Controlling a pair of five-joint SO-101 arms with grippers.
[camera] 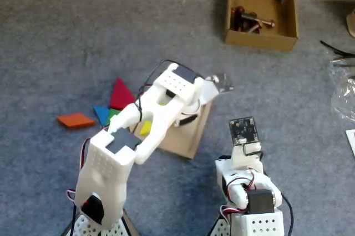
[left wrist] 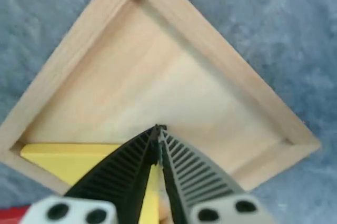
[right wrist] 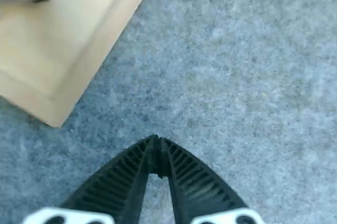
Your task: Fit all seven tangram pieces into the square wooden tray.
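1. Over the wooden tray (left wrist: pixel 221 60), the left claw (left wrist: pixel 159 129) hangs pinched shut and empty; the yellow piece (left wrist: pixel 68 161) sits tucked into a corner, sparing room.
2. The right claw (right wrist: pixel 157 140), likewise shut and empty, hovers beside the tray, out of the way.

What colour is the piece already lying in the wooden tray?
The piece is yellow, clearest in the left wrist view.

A grey, carpet-like table covering (camera: pixel 55 41) seen from above. Near its middle, slightly toward 5 o'clock, lies a square wooden tray (camera: pixel 194 133). At 9 o'clock from the tray, loose tangram pieces lie close together: an orange piece (camera: pixel 75 120) farthest out, then a blue piece (camera: pixel 101 114), a green piece (camera: pixel 113 115) and a red triangle (camera: pixel 121 95). An open cardboard box (camera: pixel 259 40) sits at 1 o'clock. At 3 o'clock, what may be clear plastic (camera: pixel 344 100) lies at the edge.
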